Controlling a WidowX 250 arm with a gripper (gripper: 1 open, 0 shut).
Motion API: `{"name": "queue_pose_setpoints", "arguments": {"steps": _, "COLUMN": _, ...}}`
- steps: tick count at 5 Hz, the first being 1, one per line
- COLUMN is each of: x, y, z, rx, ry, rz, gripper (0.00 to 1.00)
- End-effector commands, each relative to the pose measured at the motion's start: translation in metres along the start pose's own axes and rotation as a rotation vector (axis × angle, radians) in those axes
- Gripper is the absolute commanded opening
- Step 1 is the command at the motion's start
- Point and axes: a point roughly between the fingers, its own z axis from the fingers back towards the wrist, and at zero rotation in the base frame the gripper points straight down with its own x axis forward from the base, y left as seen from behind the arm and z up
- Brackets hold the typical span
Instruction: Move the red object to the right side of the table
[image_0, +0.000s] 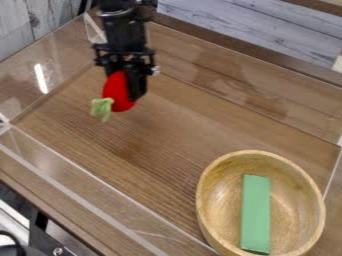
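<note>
In the one camera view, we see a risk of a drop: the claw (124, 88) pinches the fruit (118, 93) only at its upper part, so the skin may slip on the way right, and the fruit could roll or land in the bowl (262, 209) beside the green block (255, 213). The claw is closed narrowly on the fruit, held above the desk (174, 130) at its left.
</note>
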Motion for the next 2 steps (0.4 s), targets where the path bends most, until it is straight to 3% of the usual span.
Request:
{"name": "queue_pose_setpoints", "arguments": {"steps": 1, "x": 0.014, "y": -0.035, "z": 0.017, "rx": 0.024, "ry": -0.052, "rz": -0.117, "gripper": 0.00}}
{"name": "queue_pose_setpoints", "arguments": {"steps": 2, "x": 0.022, "y": -0.060, "z": 0.004, "rx": 0.018, "ry": -0.056, "rz": -0.126, "gripper": 0.00}}
